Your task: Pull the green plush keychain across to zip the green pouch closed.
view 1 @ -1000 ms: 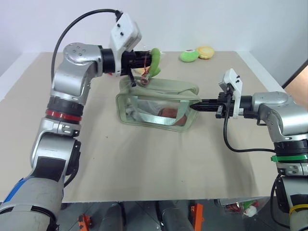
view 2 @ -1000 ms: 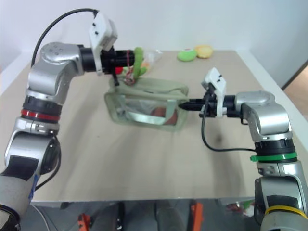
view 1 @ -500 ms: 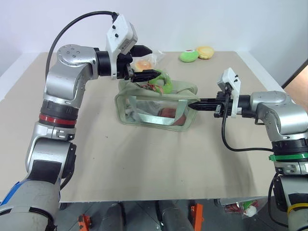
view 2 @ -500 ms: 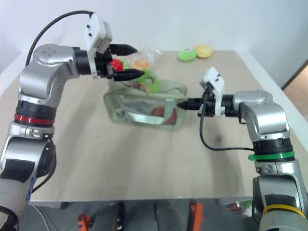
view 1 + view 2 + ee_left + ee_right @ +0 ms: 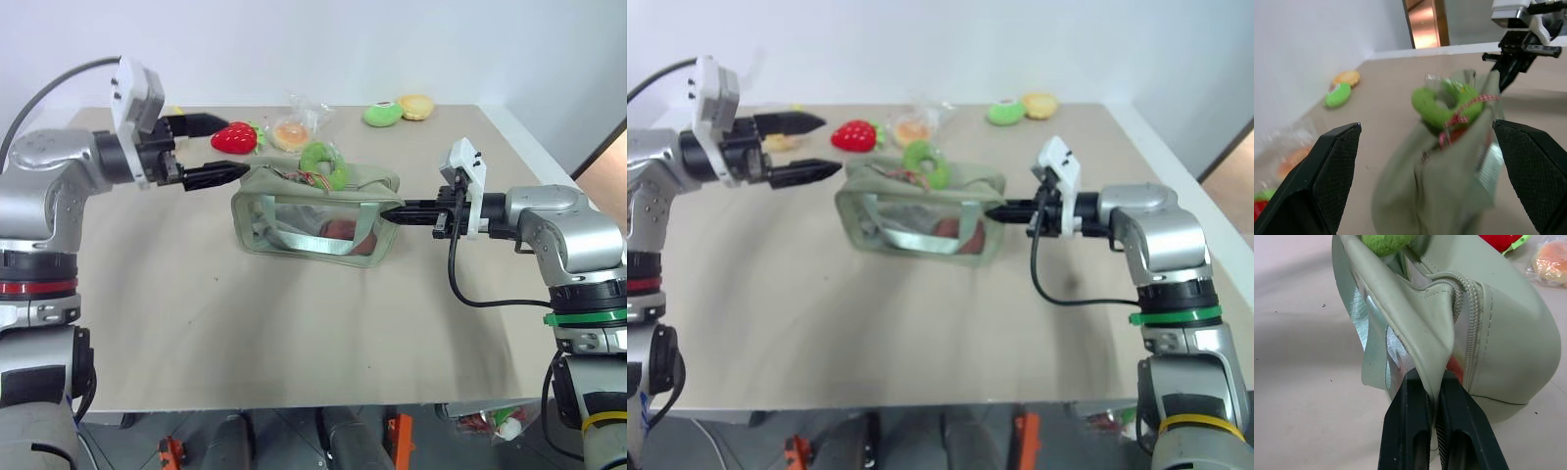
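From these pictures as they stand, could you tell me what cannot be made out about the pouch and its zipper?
- Zipper pull: too small in the head views; blurred in the left wrist view, under the green plush keychain.
- How far the green pouch is zipped: top partly hidden by the plush keychain.
- Reddish contents: unclear behind the glossy panel.

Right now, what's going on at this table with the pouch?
The right gripper is shut on the end of the green pouch, pinning it on the table. The left gripper is open and off to the pouch's side, holding nothing. The green plush keychain lies loose on top of the pouch.
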